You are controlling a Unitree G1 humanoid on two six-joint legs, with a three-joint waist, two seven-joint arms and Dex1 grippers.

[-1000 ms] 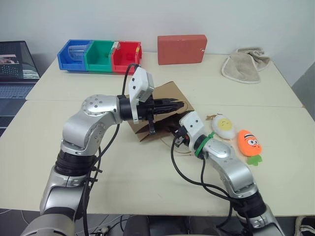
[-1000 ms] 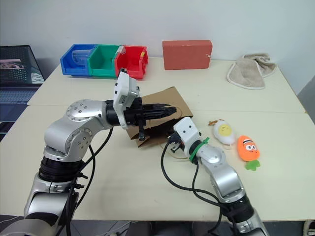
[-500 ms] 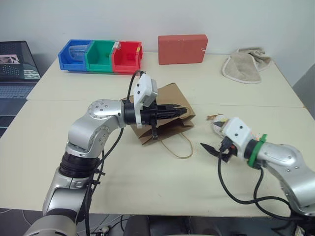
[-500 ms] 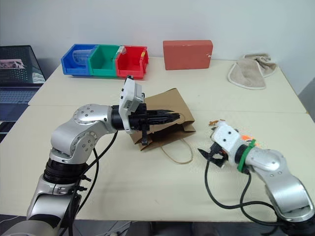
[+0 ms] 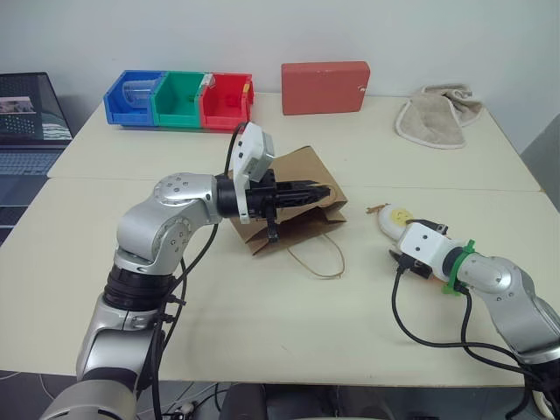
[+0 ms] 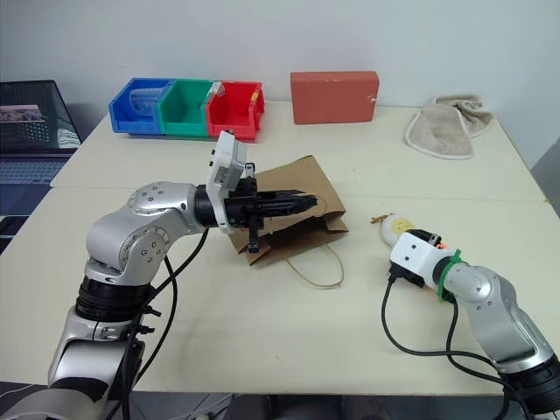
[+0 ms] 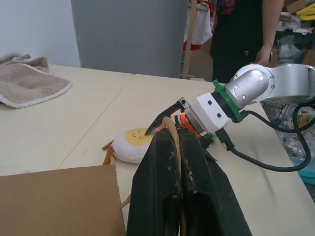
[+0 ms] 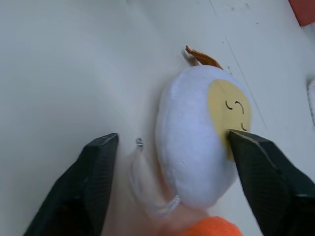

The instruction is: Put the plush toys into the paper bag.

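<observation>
A cream table (image 5: 262,332) is filling most of the head views, with a laptop (image 5: 26,118) sitting at the far left edge. The brown paper bag (image 5: 293,206) is lying on its side in the middle of the frame, one twisted handle (image 5: 319,258) looping out toward the lower centre. The left gripper (image 5: 319,194) is reaching across from centre-left with its fingers pressed fully together on the bag's other handle (image 7: 172,147), which is running between them in the left wrist view. A red rectangular box (image 5: 324,87) is standing at upper centre, a beige towel (image 5: 437,114) at upper right, and blue, green and red bins (image 5: 179,98) at upper left. At centre right the right gripper (image 8: 172,162) is standing partly spread, its fingers (image 8: 101,172) straddling the white egg plush (image 5: 395,219) without closing on it. The orange carrot plush (image 8: 216,228) is peeking in just beside the egg.
</observation>
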